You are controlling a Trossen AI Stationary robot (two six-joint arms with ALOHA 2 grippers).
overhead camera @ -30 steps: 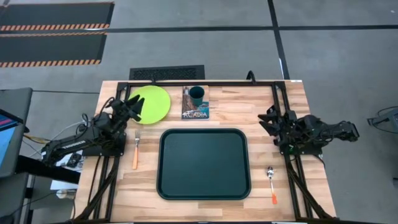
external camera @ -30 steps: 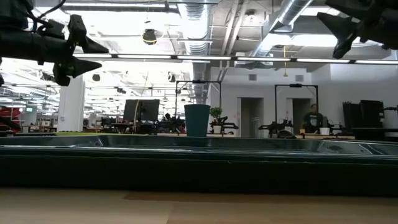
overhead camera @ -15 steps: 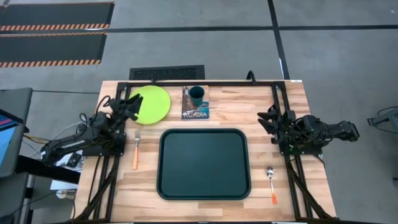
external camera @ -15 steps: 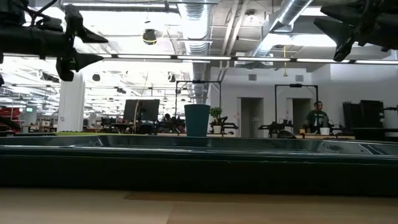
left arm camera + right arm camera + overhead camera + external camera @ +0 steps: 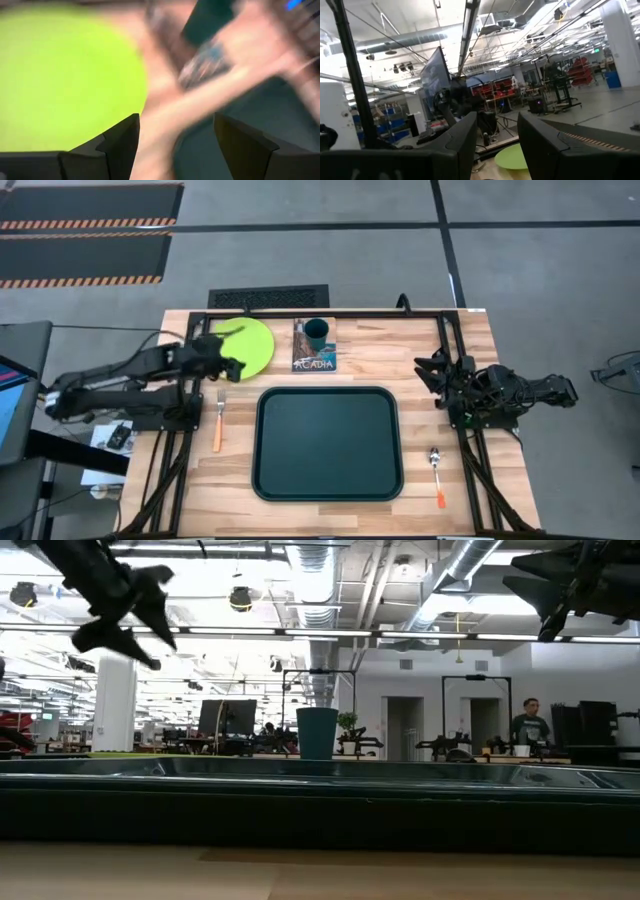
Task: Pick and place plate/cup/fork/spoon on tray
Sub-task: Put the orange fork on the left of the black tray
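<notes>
The lime-green plate (image 5: 243, 345) lies flat at the table's far left and fills the left part of the left wrist view (image 5: 65, 75). My left gripper (image 5: 232, 367) is open above the plate's near edge, pointing down and touching nothing. The dark teal cup (image 5: 316, 333) stands on the Acadia book (image 5: 314, 358). The dark green tray (image 5: 328, 442) lies at the centre. The orange-handled fork (image 5: 217, 424) lies left of the tray, the red-orange-handled spoon (image 5: 437, 476) to its right. My right gripper (image 5: 430, 372) is open, raised at the right side, pointing level toward the left.
A black frame runs along the table's far edge and down both sides under the arms. Bare wood lies between the tray and the book and along the near edge. In the low view a person (image 5: 528, 730) stands far back in the room.
My left arm has stretched out toward the table's right, over the plate's near edge, and its gripper has tipped from level to pointing down. The plate, cup, fork and spoon have not moved.
</notes>
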